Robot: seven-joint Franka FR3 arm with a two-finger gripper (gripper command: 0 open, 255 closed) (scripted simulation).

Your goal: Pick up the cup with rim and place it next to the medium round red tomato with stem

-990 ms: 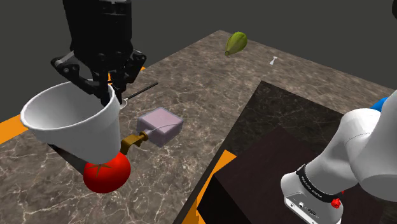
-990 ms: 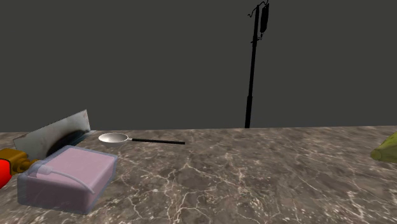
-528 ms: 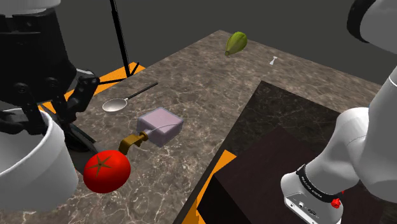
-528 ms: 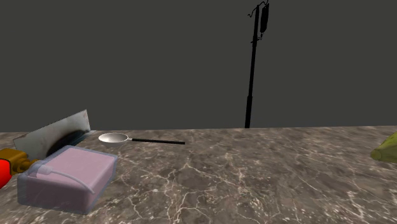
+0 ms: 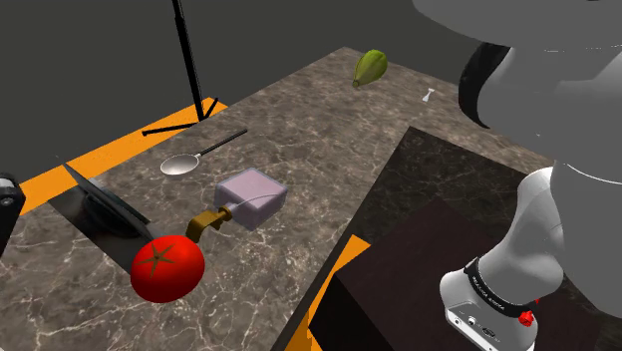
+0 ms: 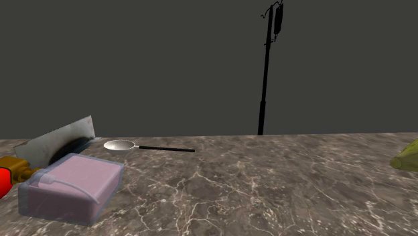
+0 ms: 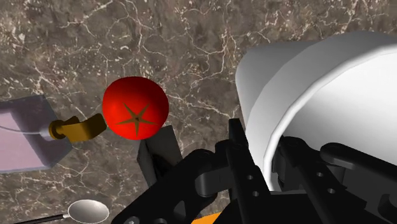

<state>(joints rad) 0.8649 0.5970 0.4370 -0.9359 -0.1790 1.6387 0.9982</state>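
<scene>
Carried the white cup (image 7: 318,95) above the marbled desk (image 7: 191,38), beside the red tomato (image 7: 135,116) and apart from it, on the side away from the pale purple box (image 7: 22,137). Clasped the cup by its rim, as far as could be judged: fingers (image 7: 236,143) set narrow, one outside the wall and the other seemingly inside, with only the wall's thickness between them.

Called, by the look of things, for a straight and slow descent onto bare desk near the tomato, with the cup kept upright. Needed care over the dark object with a raised, slanting plate just beside the tomato, and over the brown handle (image 7: 76,129) touching its far side. Best kept gripped until the base met the desk, then released gently, so as not to tip the cup or nudge the tomato into rolling.
</scene>
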